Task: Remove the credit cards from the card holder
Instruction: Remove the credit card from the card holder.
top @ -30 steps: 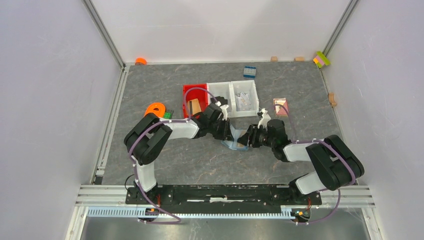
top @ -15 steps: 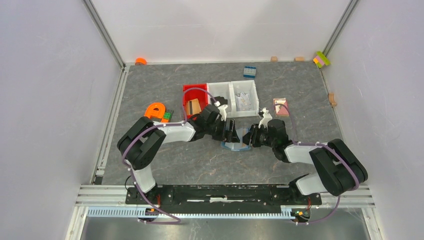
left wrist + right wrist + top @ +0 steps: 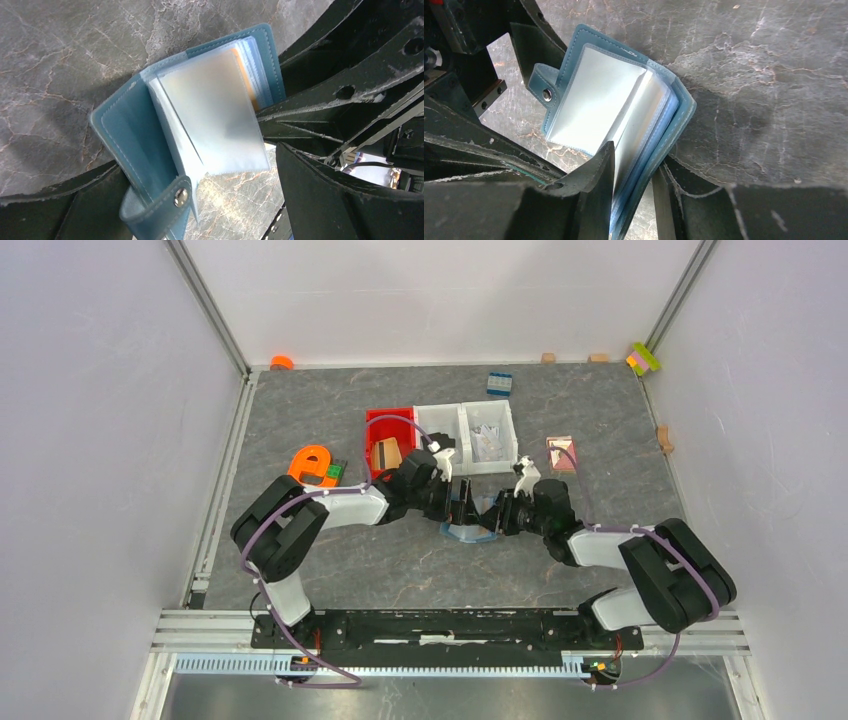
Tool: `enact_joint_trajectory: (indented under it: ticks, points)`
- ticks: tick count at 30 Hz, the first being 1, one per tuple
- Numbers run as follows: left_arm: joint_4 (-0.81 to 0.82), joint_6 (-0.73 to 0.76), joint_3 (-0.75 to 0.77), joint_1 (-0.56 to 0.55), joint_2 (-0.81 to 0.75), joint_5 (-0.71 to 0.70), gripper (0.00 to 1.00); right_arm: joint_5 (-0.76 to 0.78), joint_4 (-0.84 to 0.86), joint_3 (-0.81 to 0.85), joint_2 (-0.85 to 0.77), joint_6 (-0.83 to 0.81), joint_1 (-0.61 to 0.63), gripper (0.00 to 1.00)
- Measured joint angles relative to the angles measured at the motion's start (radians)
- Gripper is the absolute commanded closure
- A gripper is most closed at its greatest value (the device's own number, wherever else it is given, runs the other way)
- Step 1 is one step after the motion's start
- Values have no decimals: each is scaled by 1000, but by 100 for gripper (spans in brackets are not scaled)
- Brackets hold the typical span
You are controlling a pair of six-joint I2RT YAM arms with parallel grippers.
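Our right gripper point(image 3: 636, 167) pinches one edge of the open card holder point(image 3: 145, 135). Our left gripper point(image 3: 463, 504) is wide apart, the holder between its fingers, credit cards point(image 3: 246, 80) tucked inside.

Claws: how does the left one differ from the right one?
The left claw stands wide open, gripping nothing; the right claw is pinched on one side of the open card holder. The left claw's jaws sit far apart, the right claw's close together. Both are black.
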Motion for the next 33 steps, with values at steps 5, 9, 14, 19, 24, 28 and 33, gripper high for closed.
enact_joint_trajectory:
  ticks: [5, 9, 14, 19, 24, 28, 33]
  points:
    - [6, 0, 0, 0, 0, 14, 0, 0, -2, 0, 0, -19, 28, 74]
    - [6, 0, 0, 0, 0, 14, 0, 0, -2, 10, -2, -27, 47, 78]
    - [-7, 0, 0, 0, 0, 8, 2, 12, -16, 18, -23, -46, 65, 79]
    - [-38, 0, 0, 0, -3, -44, 12, 53, -53, 18, -60, -70, 74, 81]
    - [-94, 0, 0, 5, -23, -134, 15, 128, -100, 18, -122, -96, 82, 81]
    - [-130, 0, 0, 20, -44, -199, 13, 208, -140, 17, -185, -107, 82, 82]
    - [-129, 0, -27, 38, -101, -235, 9, 316, -190, 17, -227, -108, 82, 84]
